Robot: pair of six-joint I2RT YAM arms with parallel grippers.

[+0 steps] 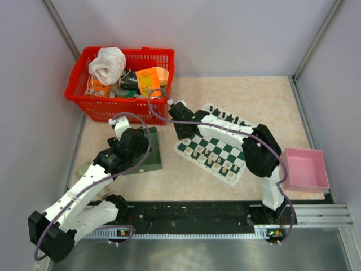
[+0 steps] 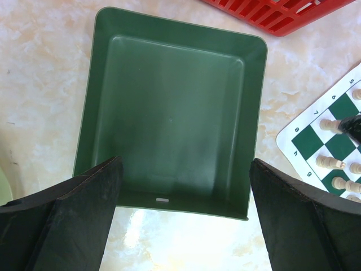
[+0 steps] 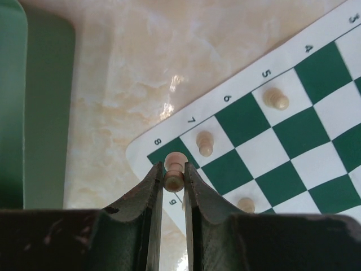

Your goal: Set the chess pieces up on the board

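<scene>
Top view: the board (image 1: pixel 214 155) lies on the tabletop (image 1: pixel 265 96), right of a green tray (image 1: pixel 155 158). Left wrist: the left tool (image 2: pixel 186 164) hangs over the tray, fingers wide apart. Right wrist: the right tool (image 3: pixel 174 169) clamps a cream piece (image 3: pixel 175 160) above the board's corner.

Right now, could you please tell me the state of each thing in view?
green tray: empty.
board: flat, partly set with upright pieces.
left gripper: open, empty, above the green tray.
right gripper: shut on a cream pawn at the board's corner.
red basket: full of clutter.
pink bin: empty.
</scene>
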